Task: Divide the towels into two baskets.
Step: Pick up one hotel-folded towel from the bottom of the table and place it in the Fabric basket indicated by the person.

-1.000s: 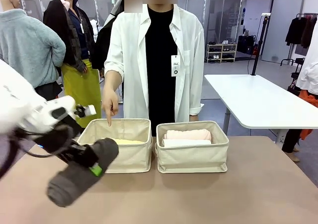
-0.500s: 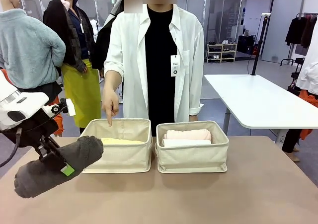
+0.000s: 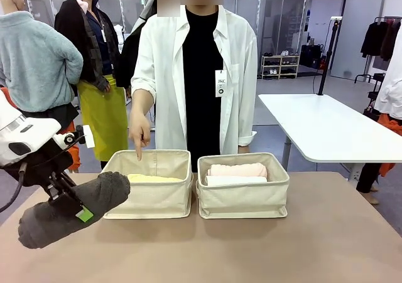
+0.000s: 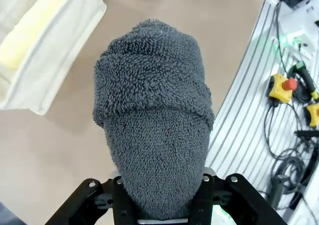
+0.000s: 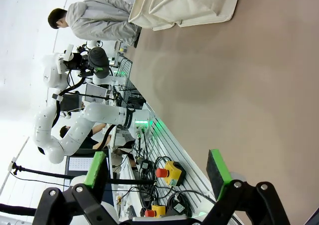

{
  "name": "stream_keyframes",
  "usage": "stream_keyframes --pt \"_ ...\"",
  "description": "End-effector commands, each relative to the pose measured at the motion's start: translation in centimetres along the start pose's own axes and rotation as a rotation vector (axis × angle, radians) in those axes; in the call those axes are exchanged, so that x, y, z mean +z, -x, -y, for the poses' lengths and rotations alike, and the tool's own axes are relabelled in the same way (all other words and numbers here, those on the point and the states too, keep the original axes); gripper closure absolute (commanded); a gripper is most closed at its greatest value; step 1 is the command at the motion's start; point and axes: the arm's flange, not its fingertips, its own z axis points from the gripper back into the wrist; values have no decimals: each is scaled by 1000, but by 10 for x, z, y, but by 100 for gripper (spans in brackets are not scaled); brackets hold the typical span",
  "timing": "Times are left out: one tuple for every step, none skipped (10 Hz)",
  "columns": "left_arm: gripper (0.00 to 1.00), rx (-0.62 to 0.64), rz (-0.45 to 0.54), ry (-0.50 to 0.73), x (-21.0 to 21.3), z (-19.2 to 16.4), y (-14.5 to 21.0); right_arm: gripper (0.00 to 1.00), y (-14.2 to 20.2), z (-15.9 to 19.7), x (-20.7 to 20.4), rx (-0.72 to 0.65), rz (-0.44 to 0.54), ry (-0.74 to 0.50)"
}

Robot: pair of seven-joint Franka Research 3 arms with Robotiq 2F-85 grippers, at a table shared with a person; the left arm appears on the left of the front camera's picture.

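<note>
Above the table's left edge, left claw (image 3: 74, 206) gripping dark grey towel (image 3: 72, 209), right claw (image 5: 158, 174) gaping, person's badge (image 3: 221, 83) unreadable

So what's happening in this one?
The left gripper is shut on a rolled dark grey towel, holding it above the table's left side, short of the baskets. The person's hand points into the left basket, which holds a yellow towel. The right basket holds a pink towel and a white towel. The right gripper is open with nothing between its fingers.
</note>
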Motion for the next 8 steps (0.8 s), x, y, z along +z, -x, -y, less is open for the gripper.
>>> stream_keyframes --pt "63 -252 69 -62 9 -27 -25 0 4 -3 -1 20 8 -7" --pt "63 -306 75 -88 10 -38 -39 0 4 -3 -1 20 8 -7" --pt "63 -349 73 -109 10 -61 -58 0 4 -3 -1 20 8 -7" --pt "63 -378 44 -117 10 -77 -78 0 4 -3 -1 20 8 -7" --pt "63 -464 21 -135 7 -90 -100 0 4 -3 -1 20 8 -7" --pt "63 -498 17 -156 1 -106 -123 0 4 -3 -1 20 8 -7" --pt "63 -512 -3 -174 -9 -128 -150 0 4 -3 -1 20 8 -7" --pt "63 -495 -46 -220 -26 -150 -168 0 4 -3 -1 20 8 -7"
